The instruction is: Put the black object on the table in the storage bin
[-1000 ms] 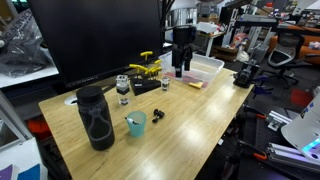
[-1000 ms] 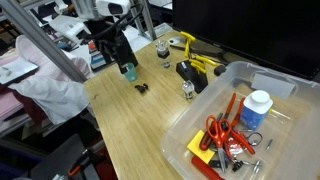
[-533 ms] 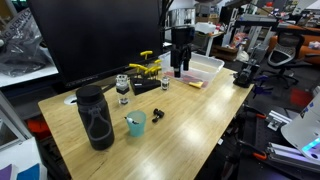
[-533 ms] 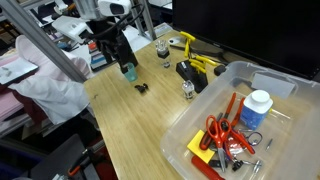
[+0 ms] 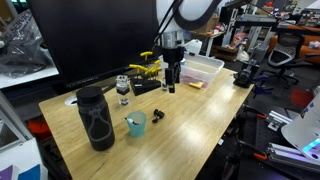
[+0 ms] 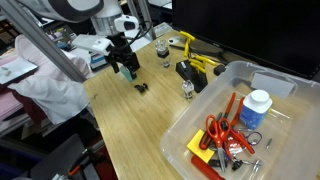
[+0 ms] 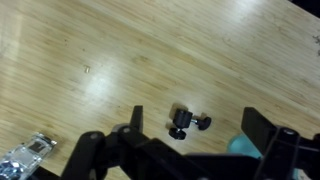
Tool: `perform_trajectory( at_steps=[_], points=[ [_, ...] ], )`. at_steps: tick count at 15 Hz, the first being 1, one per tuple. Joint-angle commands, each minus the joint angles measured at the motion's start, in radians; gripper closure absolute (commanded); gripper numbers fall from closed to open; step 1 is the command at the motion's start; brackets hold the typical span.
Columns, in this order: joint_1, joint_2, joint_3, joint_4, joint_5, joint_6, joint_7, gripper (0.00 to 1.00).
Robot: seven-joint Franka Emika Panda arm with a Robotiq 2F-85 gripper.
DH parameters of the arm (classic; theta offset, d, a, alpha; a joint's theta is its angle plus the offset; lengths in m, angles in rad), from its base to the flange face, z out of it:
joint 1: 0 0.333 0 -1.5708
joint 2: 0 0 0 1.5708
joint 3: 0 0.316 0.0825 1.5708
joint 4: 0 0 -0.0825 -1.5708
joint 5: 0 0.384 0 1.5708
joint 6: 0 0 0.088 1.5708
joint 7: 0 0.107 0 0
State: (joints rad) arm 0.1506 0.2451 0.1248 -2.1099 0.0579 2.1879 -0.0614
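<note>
The black object is a tiny lumpy item lying on the light wood table, just right of the teal cup. It also shows in an exterior view and in the wrist view, below and between my fingers. My gripper is open and empty, hanging above the table roughly over the object. It also shows in an exterior view and the wrist view. The clear storage bin stands at the table's far right end; close up it holds scissors and a white bottle.
A tall black bottle stands left of the cup. A flat black piece with yellow parts and two small jars sit near the back edge. A large dark monitor stands behind. The teal cup's edge shows by my right finger.
My arm has lowered and shifted slightly sideways, so the open gripper now hangs over the black object. Nothing on the table has moved.
</note>
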Motion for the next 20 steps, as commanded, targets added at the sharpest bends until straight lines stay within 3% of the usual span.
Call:
perform_trajectory(
  at_steps=[1, 4, 5, 11, 20],
  points=[
    [0.008, 0.13, 0.015, 0.091, -0.073, 0.018, -0.083, 0.0],
    [0.022, 0.217, 0.011, 0.145, -0.105, 0.037, -0.054, 0.0],
    [0.015, 0.19, 0.018, 0.109, -0.085, 0.042, -0.052, 0.0],
    [0.017, 0.225, 0.017, 0.145, -0.092, 0.043, -0.052, 0.0],
    [0.038, 0.277, -0.014, 0.149, -0.151, 0.208, 0.046, 0.0]
  ],
)
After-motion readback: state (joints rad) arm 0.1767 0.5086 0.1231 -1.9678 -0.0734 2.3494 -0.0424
